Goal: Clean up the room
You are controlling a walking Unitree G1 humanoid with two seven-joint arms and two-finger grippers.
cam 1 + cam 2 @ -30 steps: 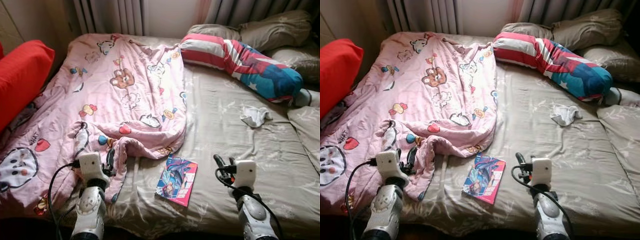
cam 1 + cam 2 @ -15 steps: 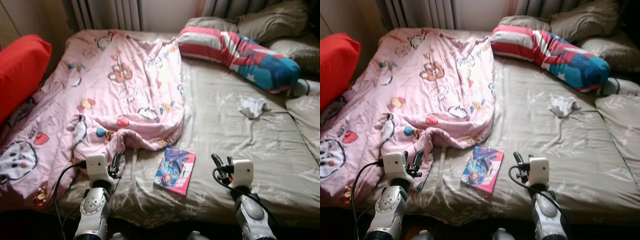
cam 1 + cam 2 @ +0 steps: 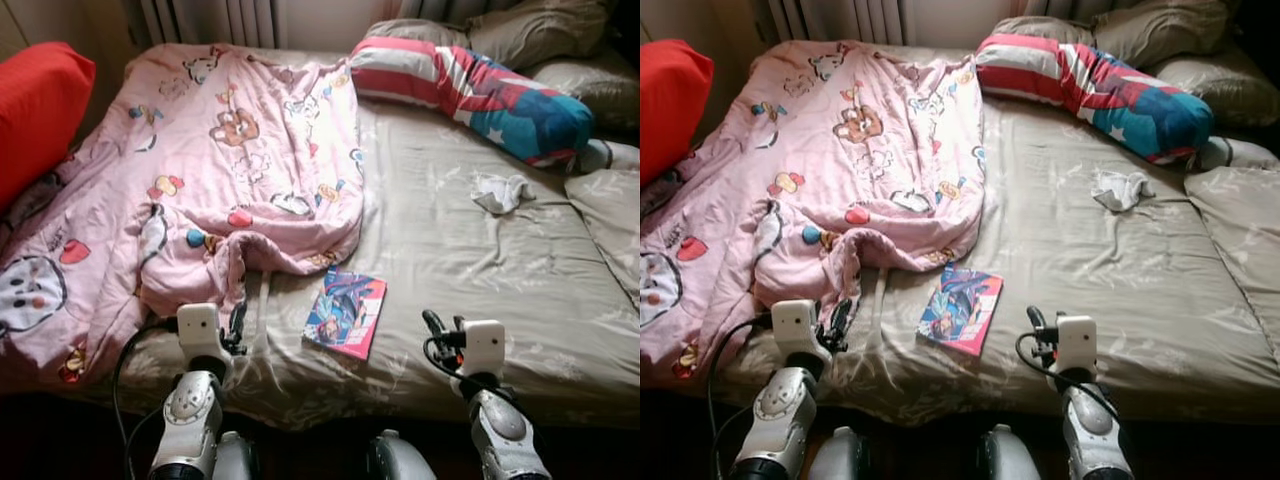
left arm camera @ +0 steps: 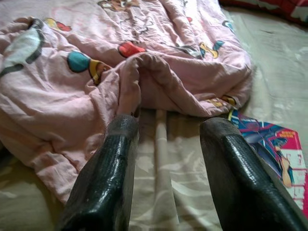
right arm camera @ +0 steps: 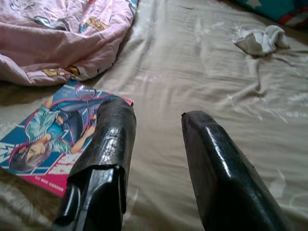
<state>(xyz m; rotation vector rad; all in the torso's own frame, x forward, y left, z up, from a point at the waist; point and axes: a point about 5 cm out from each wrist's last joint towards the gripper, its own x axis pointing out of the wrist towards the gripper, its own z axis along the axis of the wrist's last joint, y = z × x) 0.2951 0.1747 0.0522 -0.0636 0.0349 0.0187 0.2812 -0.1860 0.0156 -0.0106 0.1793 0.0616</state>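
A colourful comic book [image 3: 346, 313] lies flat near the front edge of the bed [image 3: 470, 260], between my two arms. A rumpled pink cartoon blanket [image 3: 210, 170] covers the bed's left half. A small white cloth [image 3: 500, 191] lies crumpled on the sheet at the right. My left gripper [image 3: 237, 322] hovers open at the blanket's folded front edge [image 4: 139, 72], holding nothing. My right gripper [image 3: 433, 328] is open and empty, low over the sheet just right of the book [image 5: 57, 134].
A long red, white and blue pillow [image 3: 480, 95] lies across the head of the bed, with grey-brown pillows [image 3: 540, 35] behind it. A red cushion [image 3: 35, 110] sits at the far left. Grey curtains hang behind the bed.
The camera has pulled back and tilted down, so the bed's front edge and my legs now show. Both grippers sit nearer that edge. Nothing on the bed has moved.
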